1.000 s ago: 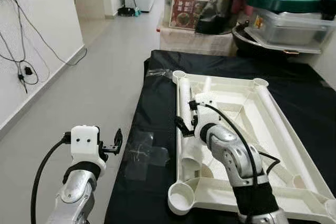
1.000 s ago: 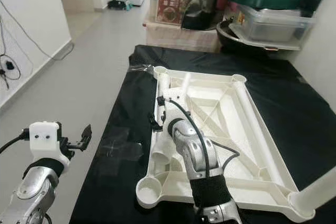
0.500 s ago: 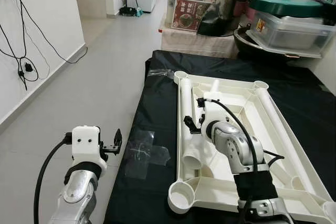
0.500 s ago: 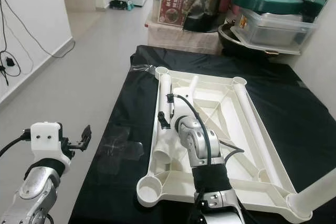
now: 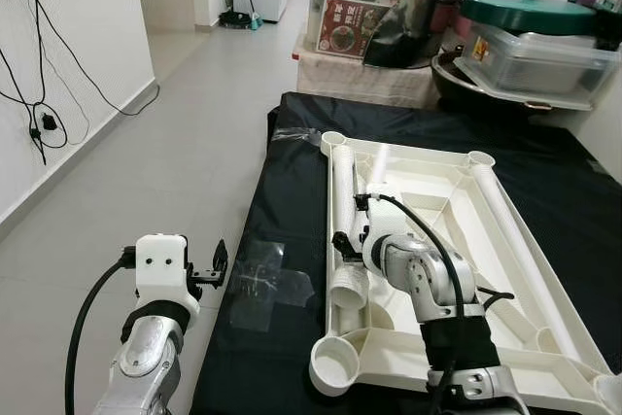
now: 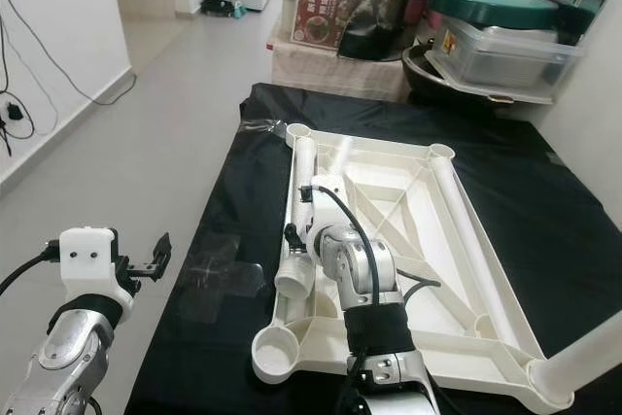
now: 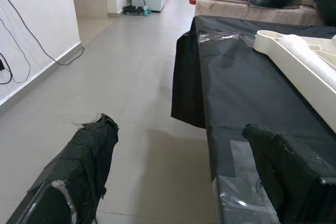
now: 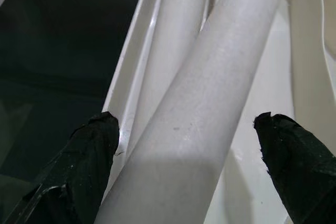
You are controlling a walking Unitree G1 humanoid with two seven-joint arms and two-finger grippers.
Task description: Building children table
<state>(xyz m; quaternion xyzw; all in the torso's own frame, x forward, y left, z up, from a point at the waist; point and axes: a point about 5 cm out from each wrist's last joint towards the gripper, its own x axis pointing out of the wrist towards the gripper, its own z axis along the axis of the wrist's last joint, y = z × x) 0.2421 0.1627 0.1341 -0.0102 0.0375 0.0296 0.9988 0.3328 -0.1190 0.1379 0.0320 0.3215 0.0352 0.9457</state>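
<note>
White children's table (image 5: 544, 269) lies upside down on a tabletop (image 5: 292, 201) draped in black cloth. A loose white leg tube (image 5: 345, 211) lies along the table's left edge, its open end near the round corner socket (image 5: 335, 366). Right gripper (image 8: 184, 129) is down over this tube, fingers (image 8: 89, 161) spread wide on either side of it, not closed on it. Left gripper (image 5: 209, 269) hangs over the grey floor (image 5: 165, 143) beside the tabletop, fingers apart, holding nothing. Clear tape patch (image 5: 267, 284) on the cloth. Storage bins (image 5: 530, 41) stacked beyond.
</note>
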